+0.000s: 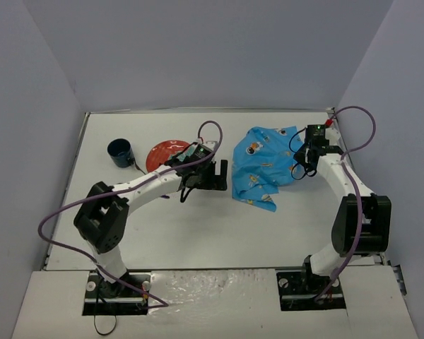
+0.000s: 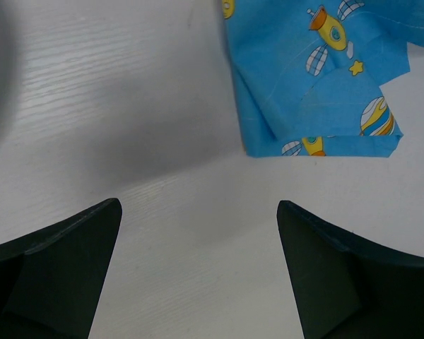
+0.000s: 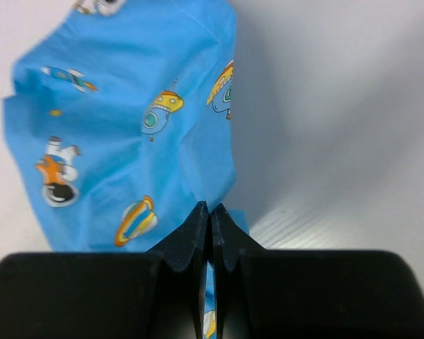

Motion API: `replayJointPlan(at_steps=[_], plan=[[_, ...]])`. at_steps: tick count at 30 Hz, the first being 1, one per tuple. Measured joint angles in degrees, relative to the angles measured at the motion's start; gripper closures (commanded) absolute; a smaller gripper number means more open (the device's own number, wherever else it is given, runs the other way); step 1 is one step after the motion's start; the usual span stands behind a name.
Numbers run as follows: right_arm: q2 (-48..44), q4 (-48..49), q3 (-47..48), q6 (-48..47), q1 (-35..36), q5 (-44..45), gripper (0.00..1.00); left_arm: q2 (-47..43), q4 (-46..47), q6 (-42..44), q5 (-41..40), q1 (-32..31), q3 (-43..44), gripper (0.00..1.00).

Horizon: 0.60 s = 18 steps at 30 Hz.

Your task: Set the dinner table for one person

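Note:
A bright-blue cartoon-print cloth mat [image 1: 263, 165] lies crumpled on the white dinner table [image 1: 198, 226], right of centre. My right gripper [image 1: 302, 167] is shut on the mat's right edge; in the right wrist view the cloth [image 3: 127, 127] hangs from the pinched fingertips [image 3: 198, 219]. My left gripper [image 1: 220, 175] is open and empty, just left of the mat; in the left wrist view the mat's folded corner [image 2: 318, 92] lies ahead of the spread fingers [image 2: 63, 247]. A red plate [image 1: 164, 153] and a dark blue cup [image 1: 120, 152] sit at the back left.
Grey walls enclose the table on three sides. A thin metal rail [image 1: 205, 111] runs along the far edge. Purple cables loop over both arms. The left arm [image 1: 148, 187] partly covers the red plate.

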Motion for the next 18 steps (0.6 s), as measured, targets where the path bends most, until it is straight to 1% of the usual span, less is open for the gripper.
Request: replayJointPlan(at_steps=[4, 7, 11, 14, 18], plan=[[-3.1, -0.1, 1.4, 0.0, 0.0, -0.4, 1.00, 7.9, 0.1, -2.5, -0.5, -3.2, 5.5, 0.16], [-3.5, -0.7, 1.4, 0.0, 0.0, -1.0, 1.00, 12.7, -1.2, -3.5, -1.6, -5.4, 8.8, 0.20], [-3.6, -1.2, 0.9, 0.0, 0.0, -1.5, 1.00, 16.1, -2.4, -4.3, -2.5, -7.2, 11.2, 0.24], [-4.2, -1.6, -0.1, 0.0, 0.0, -1.7, 1.00, 17.4, -2.6, -4.8, -3.3, -8.3, 12.4, 0.30], [-4.5, -1.9, -0.7, 0.0, 0.0, -1.8, 1.00, 19.4, -3.1, -5.0, -4.6, -8.9, 14.6, 0.40]])
